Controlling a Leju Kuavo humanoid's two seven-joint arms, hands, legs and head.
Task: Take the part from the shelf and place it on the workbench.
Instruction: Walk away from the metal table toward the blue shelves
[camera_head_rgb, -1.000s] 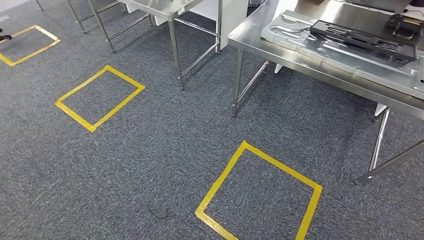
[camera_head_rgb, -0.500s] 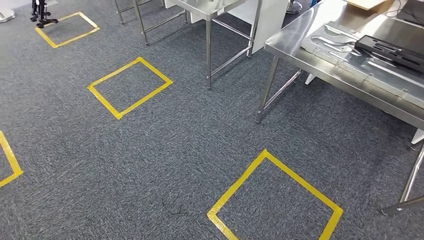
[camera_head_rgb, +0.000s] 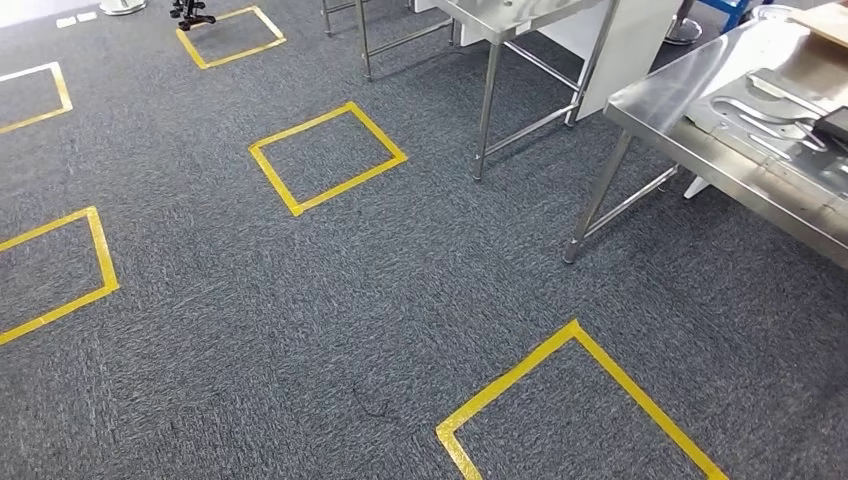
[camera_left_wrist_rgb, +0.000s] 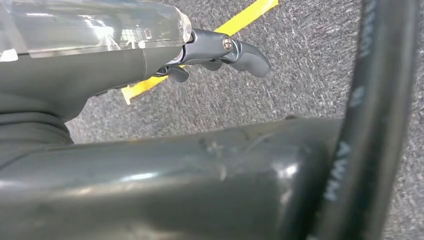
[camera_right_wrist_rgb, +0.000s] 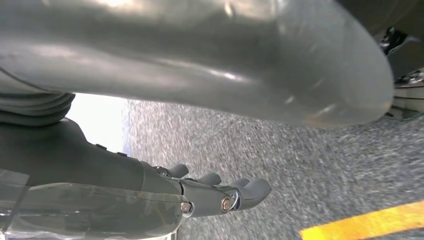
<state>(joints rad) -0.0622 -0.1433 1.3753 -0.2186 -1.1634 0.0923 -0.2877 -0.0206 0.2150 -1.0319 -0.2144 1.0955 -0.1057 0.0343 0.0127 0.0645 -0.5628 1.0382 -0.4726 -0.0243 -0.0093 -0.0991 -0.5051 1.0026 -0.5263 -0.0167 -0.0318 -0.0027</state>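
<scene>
The steel workbench (camera_head_rgb: 690, 110) stands at the right of the head view, carrying a stamped metal plate (camera_head_rgb: 770, 112) with a black part (camera_head_rgb: 836, 122) at the picture's edge. My left hand (camera_left_wrist_rgb: 220, 52) hangs beside my body over the grey carpet, fingers stretched out and holding nothing. My right hand (camera_right_wrist_rgb: 222, 192) hangs the same way, fingers extended and apart, with nothing in them.
A second steel table (camera_head_rgb: 520, 15) stands behind the workbench. Yellow tape squares mark the carpet: one ahead (camera_head_rgb: 327, 157), one close at the lower right (camera_head_rgb: 575, 400), one at the left (camera_head_rgb: 60, 265). A small black stand (camera_head_rgb: 192, 12) sits far back.
The whole head view has slid to the right as the camera turned left. The workbench has drifted to the right edge and more tape squares have come in at the left.
</scene>
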